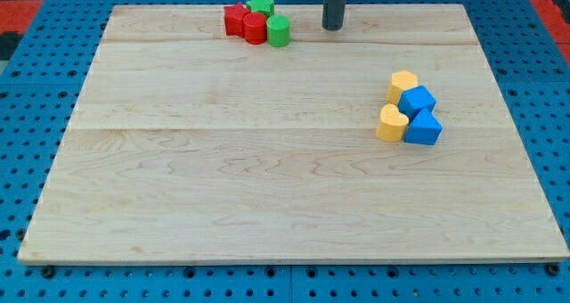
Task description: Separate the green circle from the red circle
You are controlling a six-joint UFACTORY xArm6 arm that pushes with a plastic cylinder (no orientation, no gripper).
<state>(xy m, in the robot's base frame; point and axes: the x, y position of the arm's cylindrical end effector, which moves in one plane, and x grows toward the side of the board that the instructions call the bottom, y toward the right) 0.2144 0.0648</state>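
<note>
The green circle (279,30) stands near the board's top edge, touching the red circle (256,28) on its left. A second red block (236,20) touches the red circle on the left, and a green star (260,5) sits just behind them. My tip (332,26) is a dark rod end standing to the right of the green circle, a short gap apart from it.
A cluster at the view's right holds a yellow block (403,85), a blue block (417,101), a yellow block (390,124) and a blue block (423,127), all touching. The wooden board (267,187) lies on a blue pegboard.
</note>
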